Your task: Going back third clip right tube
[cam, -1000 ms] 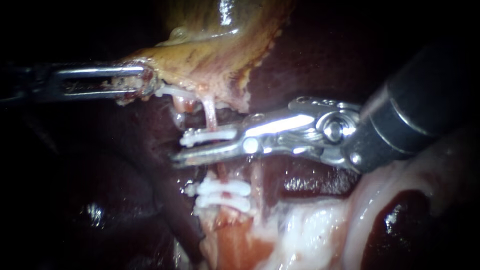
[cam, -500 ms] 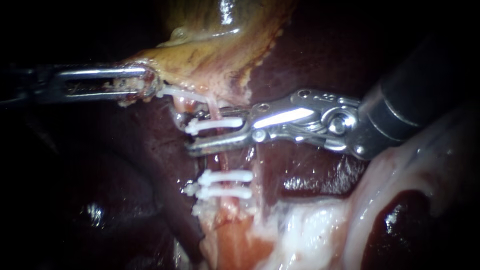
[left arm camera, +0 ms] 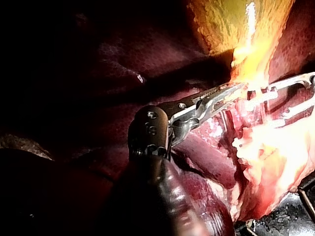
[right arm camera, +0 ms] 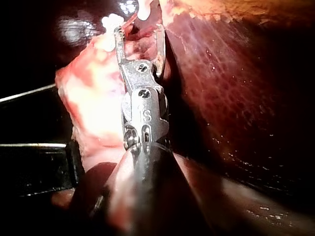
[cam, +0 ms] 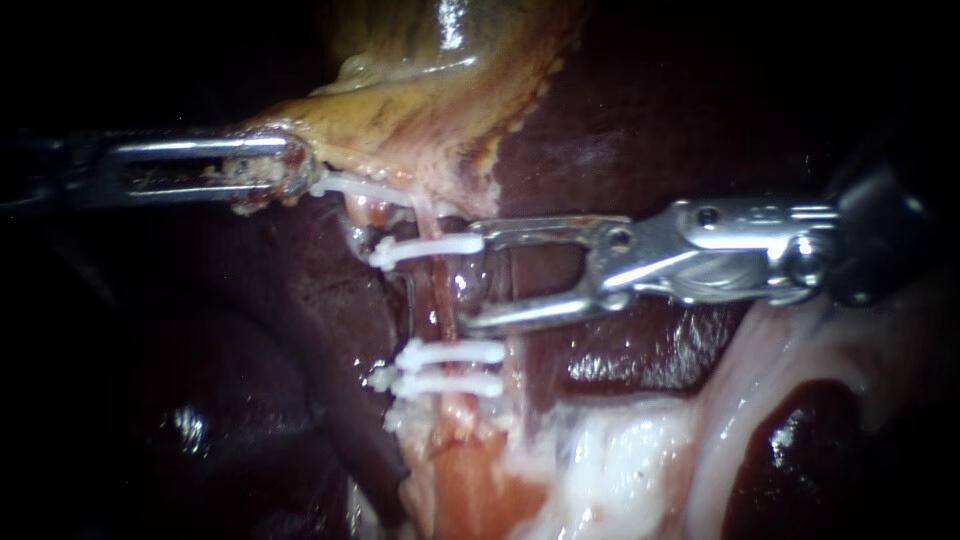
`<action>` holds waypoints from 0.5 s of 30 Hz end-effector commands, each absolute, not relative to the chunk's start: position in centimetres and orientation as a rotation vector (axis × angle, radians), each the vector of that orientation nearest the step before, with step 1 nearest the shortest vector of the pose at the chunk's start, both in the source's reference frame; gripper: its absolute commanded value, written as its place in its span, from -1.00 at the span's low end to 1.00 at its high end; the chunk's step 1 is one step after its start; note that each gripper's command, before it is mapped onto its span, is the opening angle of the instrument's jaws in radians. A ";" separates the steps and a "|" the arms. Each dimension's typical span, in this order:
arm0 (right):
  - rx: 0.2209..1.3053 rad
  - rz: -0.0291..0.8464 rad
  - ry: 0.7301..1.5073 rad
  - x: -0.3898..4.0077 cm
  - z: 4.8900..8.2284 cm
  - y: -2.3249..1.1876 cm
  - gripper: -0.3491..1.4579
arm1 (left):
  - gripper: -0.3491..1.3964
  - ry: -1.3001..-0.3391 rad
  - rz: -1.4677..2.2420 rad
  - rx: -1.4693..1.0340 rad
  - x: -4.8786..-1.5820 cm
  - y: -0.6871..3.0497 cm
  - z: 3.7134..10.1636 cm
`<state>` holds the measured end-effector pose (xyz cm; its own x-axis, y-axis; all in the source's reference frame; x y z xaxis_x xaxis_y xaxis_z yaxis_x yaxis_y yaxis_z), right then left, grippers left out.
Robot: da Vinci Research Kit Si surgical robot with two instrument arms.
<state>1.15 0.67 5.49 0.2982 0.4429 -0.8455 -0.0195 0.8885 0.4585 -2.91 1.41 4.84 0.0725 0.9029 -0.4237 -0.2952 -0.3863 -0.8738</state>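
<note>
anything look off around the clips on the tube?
Nothing stands out. Three white clips cross the tube roughly squarely: the upper clip and two lower clips close together. The right instrument is open and empty beside the upper clip. The left instrument is shut on the gallbladder edge.
</note>
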 end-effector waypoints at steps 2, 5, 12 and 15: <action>0.394 0.299 1.242 1.03 5.45 0.64 -0.06 | -1.00 -0.672 1.519 -1.348 -2.91 1.41 4.84; 0.388 0.274 1.247 0.86 5.39 0.59 -0.06 | -1.00 -0.672 1.519 -1.348 -2.91 1.42 4.84; 0.381 0.243 1.255 0.69 5.32 0.61 -0.06 | -1.00 -0.669 1.519 -1.348 -2.95 1.42 4.87; 0.382 0.240 1.256 0.65 5.31 0.59 -0.06 | -1.00 -0.665 1.520 -1.349 -3.00 1.42 4.93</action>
<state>0.65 0.59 5.30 0.2967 0.3814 -0.8755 0.0322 0.9123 0.4083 -3.02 1.41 4.95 0.0741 0.9009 -0.4276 -0.2964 -0.3895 -0.8720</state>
